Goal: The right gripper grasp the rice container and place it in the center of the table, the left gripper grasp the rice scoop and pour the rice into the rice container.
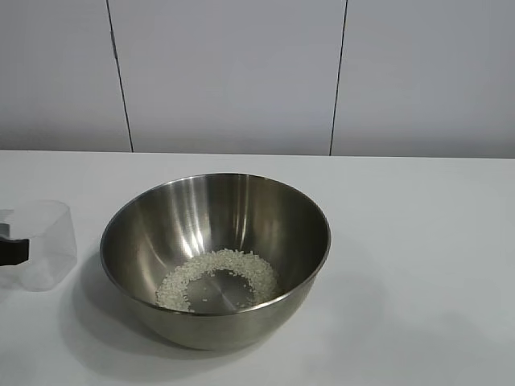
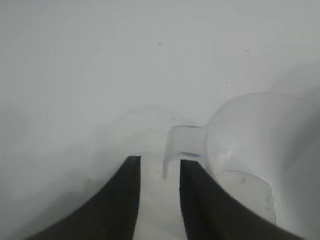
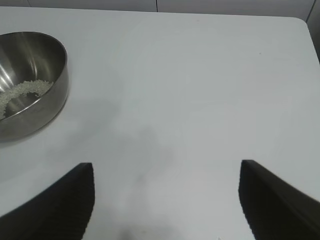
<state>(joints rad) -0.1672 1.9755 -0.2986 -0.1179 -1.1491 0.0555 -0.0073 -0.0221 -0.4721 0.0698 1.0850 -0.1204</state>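
Observation:
The rice container (image 1: pixel 201 209), a shiny steel bowl, stands in the middle of the white table (image 1: pixel 418 241) with a ring of rice (image 1: pixel 233 259) on its bottom. The translucent rice scoop (image 1: pixel 44 241) rests on the table just left of the bowl and looks empty. My left gripper (image 2: pixel 160 160) is at the scoop's handle tab (image 2: pixel 182 145); its jaws stand apart, wider than the tab between them. Only one black fingertip (image 1: pixel 14 251) shows in the exterior view. My right gripper (image 3: pixel 166 164) hangs wide open over bare table, well to the side of the bowl (image 3: pixel 30 80).
A pale panelled wall (image 1: pixel 233 72) runs behind the table's far edge. The table's rounded corner (image 3: pixel 300 22) shows in the right wrist view. White tabletop stretches to the right of the bowl.

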